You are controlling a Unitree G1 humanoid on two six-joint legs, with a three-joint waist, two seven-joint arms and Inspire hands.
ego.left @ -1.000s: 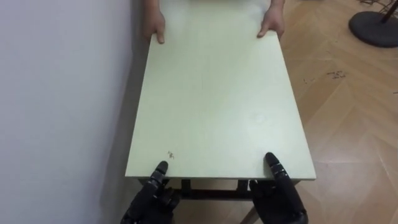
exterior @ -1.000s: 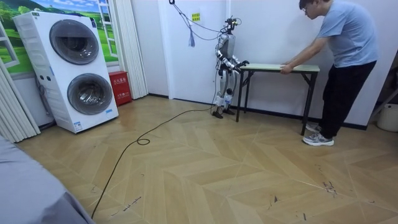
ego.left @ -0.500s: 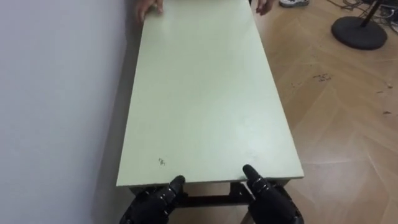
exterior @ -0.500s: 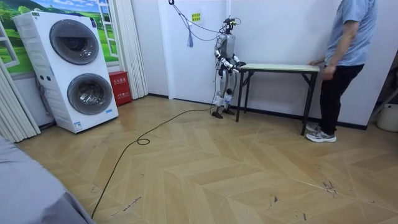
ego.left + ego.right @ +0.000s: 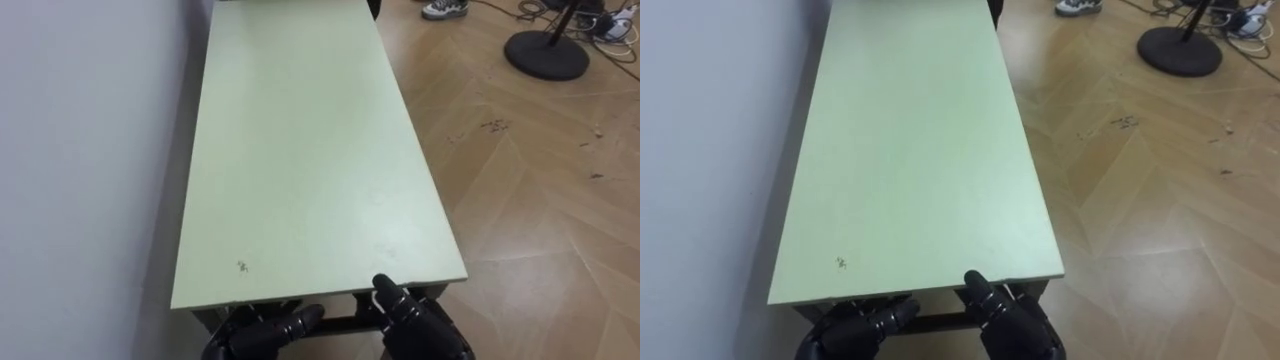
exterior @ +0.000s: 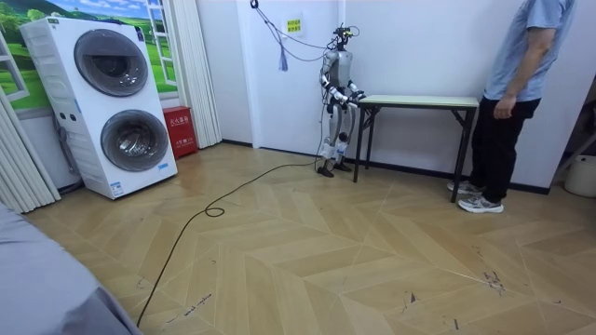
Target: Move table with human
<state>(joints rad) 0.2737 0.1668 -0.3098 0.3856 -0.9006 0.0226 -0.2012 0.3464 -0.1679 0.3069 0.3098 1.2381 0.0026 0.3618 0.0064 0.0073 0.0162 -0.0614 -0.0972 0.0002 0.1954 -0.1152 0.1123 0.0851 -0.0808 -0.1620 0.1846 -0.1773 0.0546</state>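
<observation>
Against white wall [image 5: 80,150]: long pale-green table [image 5: 310,150], dark legs [image 6: 458,149], small scuff [image 5: 242,266].

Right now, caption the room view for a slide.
Robot at one end of the table, a person standing upright at the other end.

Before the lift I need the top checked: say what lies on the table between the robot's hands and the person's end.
Bare tabletop, save a small dark mark near the left hand; both eye views show it.
</observation>
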